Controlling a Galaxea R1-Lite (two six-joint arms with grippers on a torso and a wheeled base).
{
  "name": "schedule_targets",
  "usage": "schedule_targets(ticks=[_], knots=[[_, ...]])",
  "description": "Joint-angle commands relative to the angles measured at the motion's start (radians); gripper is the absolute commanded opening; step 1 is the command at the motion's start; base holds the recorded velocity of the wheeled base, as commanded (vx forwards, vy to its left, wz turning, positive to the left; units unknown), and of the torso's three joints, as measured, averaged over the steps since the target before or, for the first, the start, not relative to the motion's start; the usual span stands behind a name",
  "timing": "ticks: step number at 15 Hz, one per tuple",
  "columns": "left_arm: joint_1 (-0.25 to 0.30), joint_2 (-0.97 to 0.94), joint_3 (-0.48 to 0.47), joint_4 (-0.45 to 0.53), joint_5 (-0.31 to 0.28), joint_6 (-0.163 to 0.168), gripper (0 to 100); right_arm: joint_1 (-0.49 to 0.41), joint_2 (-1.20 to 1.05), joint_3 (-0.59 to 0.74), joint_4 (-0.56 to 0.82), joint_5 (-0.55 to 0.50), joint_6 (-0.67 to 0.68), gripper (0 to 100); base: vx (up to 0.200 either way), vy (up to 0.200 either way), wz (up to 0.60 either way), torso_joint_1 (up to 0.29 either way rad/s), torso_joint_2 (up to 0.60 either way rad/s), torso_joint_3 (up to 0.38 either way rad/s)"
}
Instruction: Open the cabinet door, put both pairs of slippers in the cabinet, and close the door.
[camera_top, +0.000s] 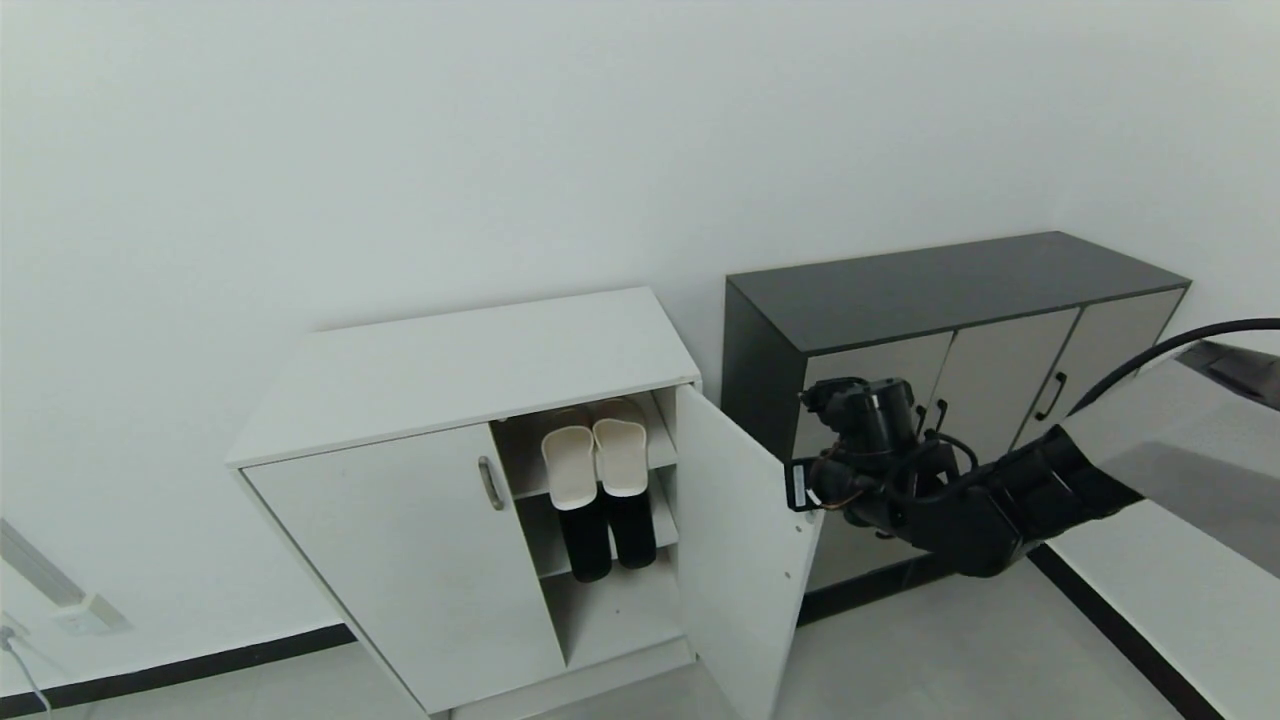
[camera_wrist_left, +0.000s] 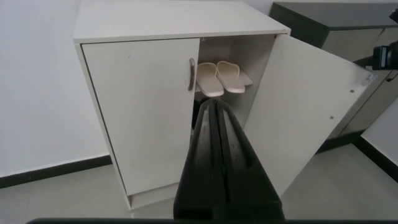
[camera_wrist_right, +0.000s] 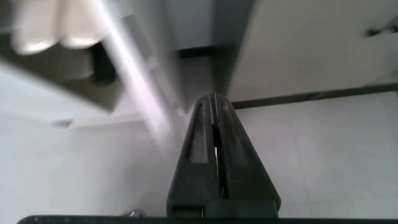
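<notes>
Slippers (camera_top: 620, 455) sit inside cabinet (camera_top: 470, 370); closed right gripper (camera_wrist_right: 214, 106) beside open door (camera_top: 735, 540).

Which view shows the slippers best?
Head view: white pair above black pair, both clear. Left wrist view: white pair clear, black pair mostly behind the left gripper. Right wrist view: blurred pale shapes.

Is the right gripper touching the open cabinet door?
Cannot tell. In the head view the right gripper overlaps the outer edge of the open door; neither contact nor a gap is plain.
</notes>
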Motion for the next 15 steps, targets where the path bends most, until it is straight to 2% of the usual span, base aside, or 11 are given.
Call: schedule_targets(ticks=[1,3,10,15], knots=[[-0.001,0.000,-0.001,0.001,0.000,-0.001,0,0.084,-0.077,0.067,-0.002,-0.001,0.012,0,0.000,0.000,0.00,0.000,0.00,0.000],[0.000,0.000,0.001,-0.001,0.000,-0.001,0,0.152,-0.116,0.094,-0.007,-0.004,0.034,0,0.000,0.000,0.00,0.000,0.00,0.000],[-0.001,0.000,0.001,-0.001,0.000,-0.001,0,0.193,-0.158,0.146,-0.053,0.002,-0.008,0,0.000,0.000,0.00,0.000,0.00,0.000],[0.000,0.000,0.001,-0.001,0.000,-0.002,0,0.216,-0.157,0.160,-0.053,0.004,-0.008,0,0.000,0.000,0.60,0.004,0.00,0.003]])
